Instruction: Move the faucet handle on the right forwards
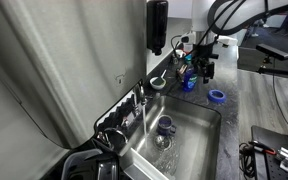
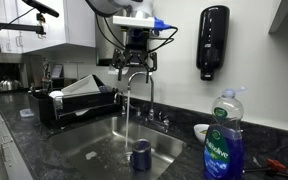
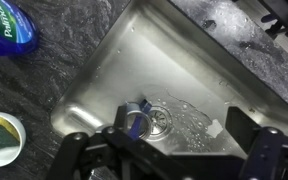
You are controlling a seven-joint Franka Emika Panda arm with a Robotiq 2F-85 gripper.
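Two small chrome faucet handles stand behind the steel sink [image 2: 84,150]. The right faucet handle [image 2: 166,122] is beside the matching left one [image 2: 150,117]. The curved chrome spout [image 2: 136,78] runs a stream of water into the basin. My gripper [image 2: 134,62] hangs well out in front of the spout, above and to the left of the right handle, touching neither handle. In the wrist view the gripper [image 3: 164,160] is open and empty, looking down into the sink [image 3: 104,75]. The handles are out of the wrist view.
A blue cup [image 2: 140,155] lies near the drain, also in the wrist view [image 3: 134,115]. A blue dish-soap bottle [image 2: 222,140] and a small bowl [image 2: 201,131] stand right of the sink. A dish rack [image 2: 79,100] stands left. A black soap dispenser [image 2: 212,40] hangs on the wall.
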